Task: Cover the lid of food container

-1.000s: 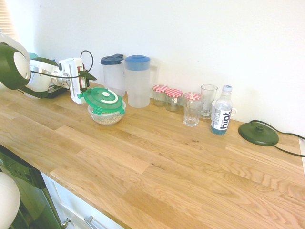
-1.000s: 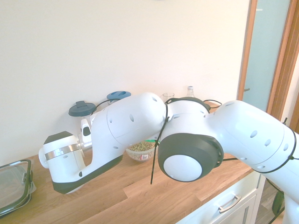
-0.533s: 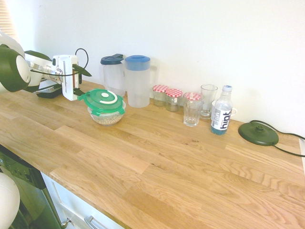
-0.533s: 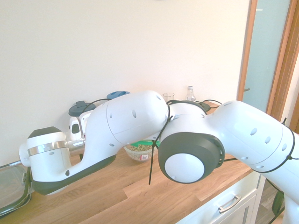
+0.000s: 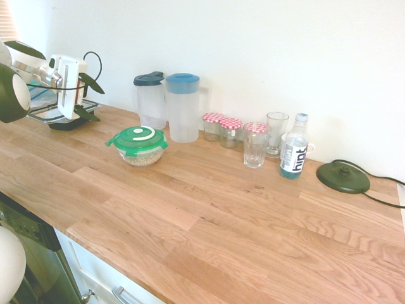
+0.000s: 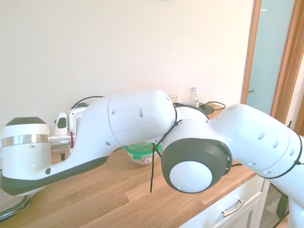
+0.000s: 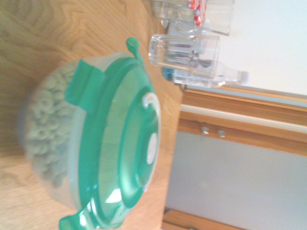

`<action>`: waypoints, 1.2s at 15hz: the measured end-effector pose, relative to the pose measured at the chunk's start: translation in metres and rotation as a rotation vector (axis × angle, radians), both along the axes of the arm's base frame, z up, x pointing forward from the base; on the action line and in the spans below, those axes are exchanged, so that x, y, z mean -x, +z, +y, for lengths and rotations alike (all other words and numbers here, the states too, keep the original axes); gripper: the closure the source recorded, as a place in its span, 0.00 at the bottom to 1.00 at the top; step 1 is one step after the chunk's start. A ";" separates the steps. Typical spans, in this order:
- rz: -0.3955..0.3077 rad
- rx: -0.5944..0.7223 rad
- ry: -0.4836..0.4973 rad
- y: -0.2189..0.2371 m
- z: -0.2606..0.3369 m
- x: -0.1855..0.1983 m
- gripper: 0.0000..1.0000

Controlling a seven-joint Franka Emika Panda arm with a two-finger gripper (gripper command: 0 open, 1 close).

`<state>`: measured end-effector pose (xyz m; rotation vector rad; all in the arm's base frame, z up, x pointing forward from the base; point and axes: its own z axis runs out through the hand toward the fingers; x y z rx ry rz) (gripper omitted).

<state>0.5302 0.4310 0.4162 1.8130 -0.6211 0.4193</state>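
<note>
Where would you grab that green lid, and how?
Probably by the rim of the green lid, pinched beside a clip tab from the side facing the open tool: the thin edge juts past the bowl, while the domed top offers little to pinch.

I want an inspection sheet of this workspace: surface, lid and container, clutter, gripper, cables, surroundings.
Surface: wooden counter, no spill seen
Job's things: green lid on food container; a clip tab sticks out
Clutter: pitchers, jars, bottle, black-rimmed container
Gripper: fingers apart, holding nothing, away from lid
Cables: cord at dark round base
Surroundings: wall behind, drawer front below
</note>
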 end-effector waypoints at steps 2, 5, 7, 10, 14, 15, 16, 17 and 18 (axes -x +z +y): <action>0.019 -0.101 0.013 0.038 -0.006 -0.001 0.00; 0.037 -0.300 0.044 0.089 -0.031 -0.010 0.00; 0.046 -0.427 0.059 0.124 -0.055 -0.010 0.00; 0.049 -0.621 0.097 0.178 -0.092 -0.001 0.00; 0.048 -0.896 0.142 0.199 -0.140 -0.005 0.00; 0.053 -0.965 0.144 0.198 -0.153 -0.008 0.00; 0.059 -1.033 0.143 0.196 -0.166 -0.010 0.00; 0.065 -1.104 0.141 0.194 -0.181 -0.011 0.00; 0.065 -1.147 0.134 0.192 -0.198 -0.011 0.00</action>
